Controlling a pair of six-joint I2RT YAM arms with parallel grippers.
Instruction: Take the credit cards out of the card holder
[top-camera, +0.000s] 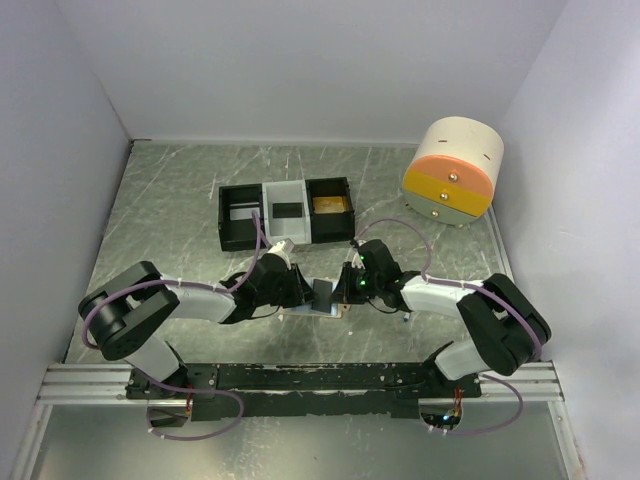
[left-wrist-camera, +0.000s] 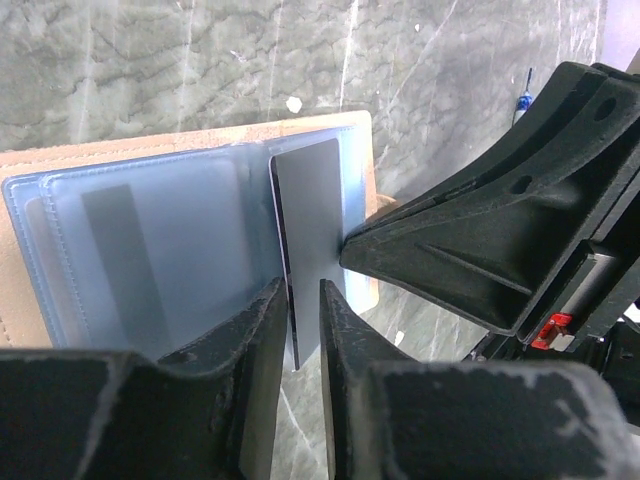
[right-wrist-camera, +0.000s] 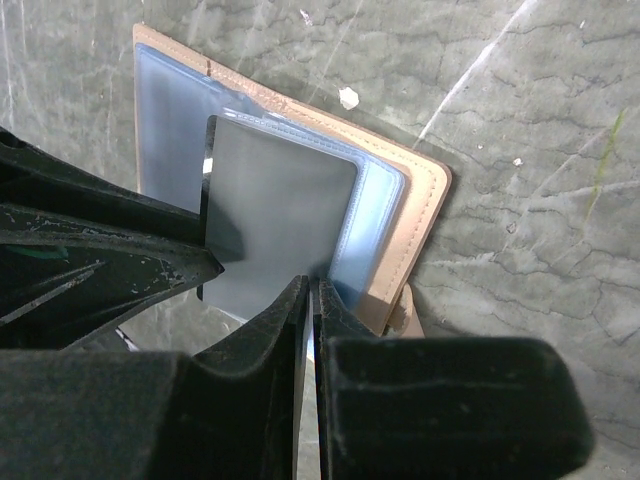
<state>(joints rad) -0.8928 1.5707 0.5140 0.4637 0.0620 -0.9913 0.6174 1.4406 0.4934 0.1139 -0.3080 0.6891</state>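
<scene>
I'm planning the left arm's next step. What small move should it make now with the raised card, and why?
Probably close the left gripper on the dark card. Its fingers straddle the card's edge with a gap, the card stands tilted up off the card holder, and the right gripper appears pinched on its other edge.

Found card holder cut off at left wrist view's edge. Cannot see lower corners of dark card behind left gripper.

Robot lab test cell: plain white enclosure walls, marbled tabletop, aluminium mounting rail.
</scene>
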